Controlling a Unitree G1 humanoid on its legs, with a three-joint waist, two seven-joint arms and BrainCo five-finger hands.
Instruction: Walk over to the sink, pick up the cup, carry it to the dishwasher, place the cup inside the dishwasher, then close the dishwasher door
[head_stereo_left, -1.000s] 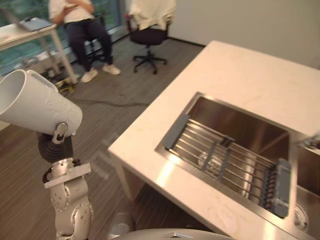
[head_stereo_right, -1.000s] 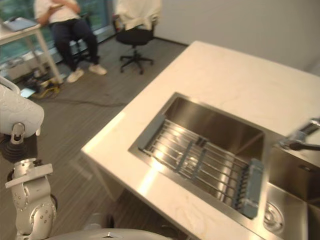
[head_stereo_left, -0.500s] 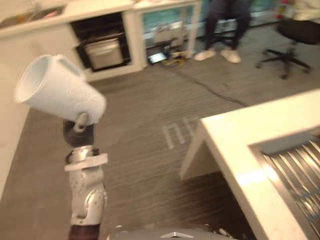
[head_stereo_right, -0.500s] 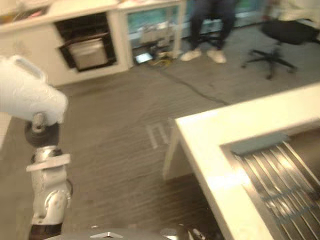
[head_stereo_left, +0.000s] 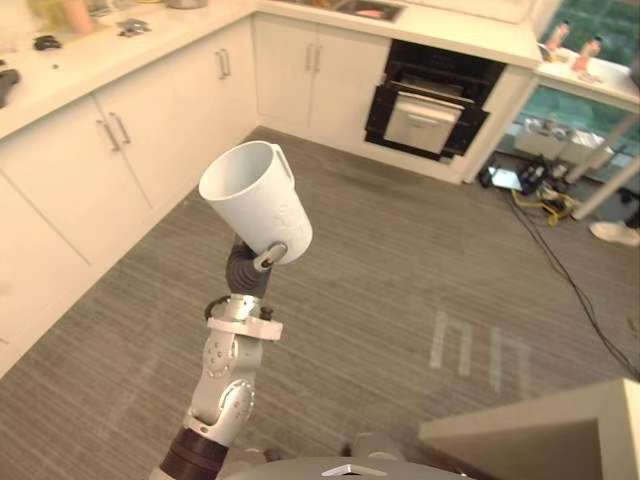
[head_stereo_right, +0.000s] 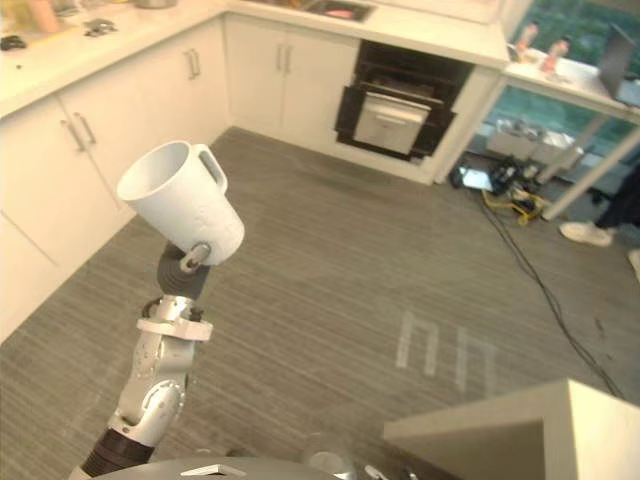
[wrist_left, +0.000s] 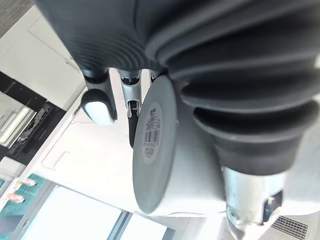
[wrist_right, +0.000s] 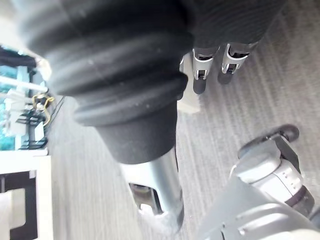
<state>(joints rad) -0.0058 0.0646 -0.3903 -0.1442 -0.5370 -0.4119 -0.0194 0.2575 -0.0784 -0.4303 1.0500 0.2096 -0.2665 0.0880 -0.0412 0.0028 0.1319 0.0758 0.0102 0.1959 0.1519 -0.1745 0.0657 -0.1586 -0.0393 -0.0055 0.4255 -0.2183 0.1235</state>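
A white cup (head_stereo_left: 255, 200) with a handle is tilted, mouth up and to the left, above the grey floor. My left hand (head_stereo_left: 267, 257) is shut on it from below, mostly hidden behind the cup. In the left wrist view the fingers (wrist_left: 98, 102) curl round the cup's side beside its stickered base (wrist_left: 152, 150). The dishwasher (head_stereo_left: 435, 95) is a black opening with a silver front inside, set in the white cabinets far across the room. My right hand (wrist_right: 202, 75) hangs over the floor with relaxed fingers and holds nothing.
White cabinets (head_stereo_left: 100, 150) under a worktop run along the left and the back. A counter corner (head_stereo_left: 560, 440) juts in at lower right. Cables (head_stereo_left: 560, 250) and a person's shoe (head_stereo_left: 615, 232) lie at the right by a desk leg. White stripes (head_stereo_left: 470, 345) mark the floor.
The camera has swung away from the sink and counter towards the cabinets and dishwasher. The cup stays tilted in my left hand.
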